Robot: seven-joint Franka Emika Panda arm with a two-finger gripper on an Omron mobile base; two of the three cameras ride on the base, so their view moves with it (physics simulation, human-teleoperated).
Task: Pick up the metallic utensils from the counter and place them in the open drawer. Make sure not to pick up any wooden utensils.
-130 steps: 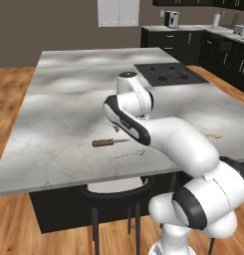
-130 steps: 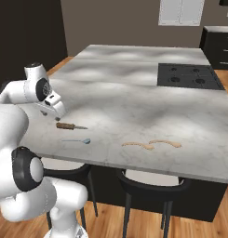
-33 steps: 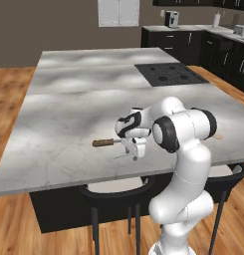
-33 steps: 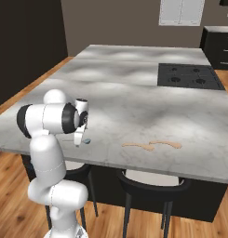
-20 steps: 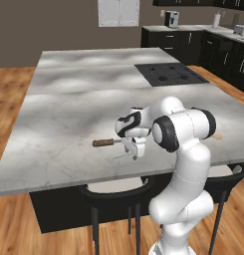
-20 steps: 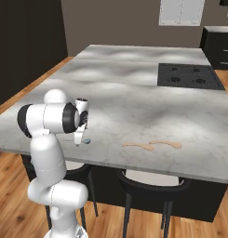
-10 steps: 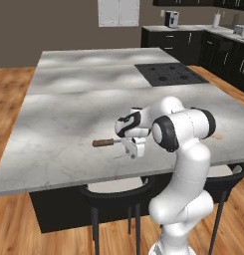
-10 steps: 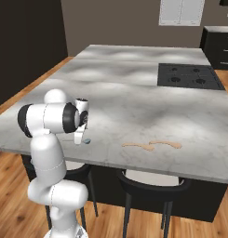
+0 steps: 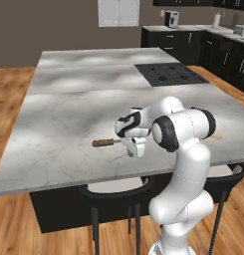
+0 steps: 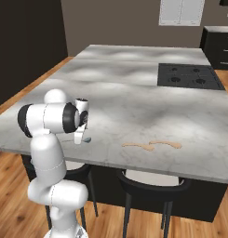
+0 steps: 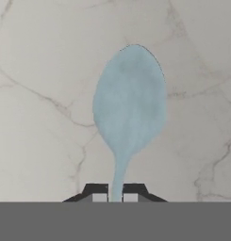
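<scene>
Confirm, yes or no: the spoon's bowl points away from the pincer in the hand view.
Yes, the spoon widens into its bowl far from the pincer, whose fingertips flank its thin handle.

2 black bar stools (image 10: 150,186) stood tucked under the near edge of the island, on wood floor (image 9: 9,89). Pale wooden utensils (image 10: 152,144) lay flat nr the front edge, well apart from the cooktop. Coffee machine (image 9: 172,19) sat on the far grey countertop w/ black cabinets (image 9: 166,39) below. White wall cabinet (image 9: 118,12) hung behind.
</scene>
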